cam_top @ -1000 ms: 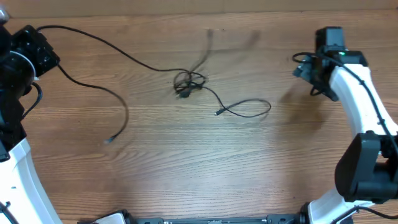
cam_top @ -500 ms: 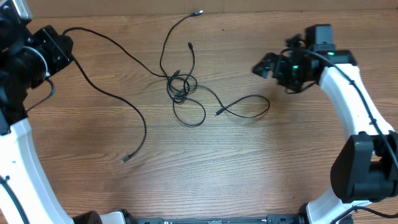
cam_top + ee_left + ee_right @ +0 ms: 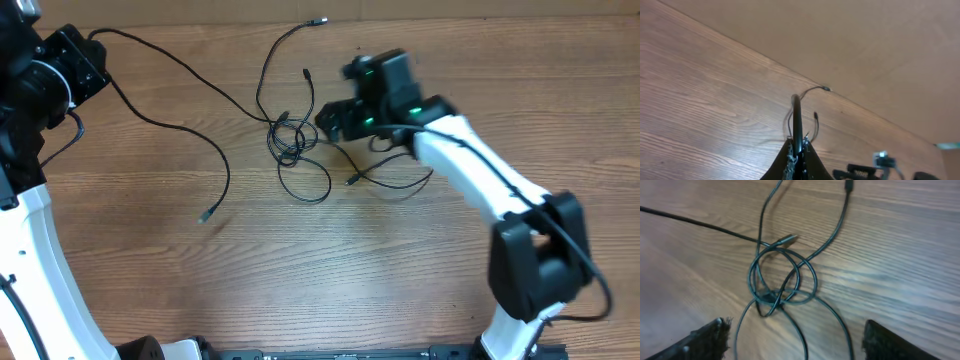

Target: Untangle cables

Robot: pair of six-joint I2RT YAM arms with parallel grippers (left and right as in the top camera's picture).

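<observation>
Cables (image 3: 293, 140) lay on the wooden surface (image 3: 400, 280), tangled into a small knot (image 3: 777, 287) with long loose strands spreading out from it. The right fingers (image 3: 700, 341) stood wide apart, near the knot, one at each side. The left fingers (image 3: 812, 169), far left of the knot, were pressed together on one strand.
</observation>
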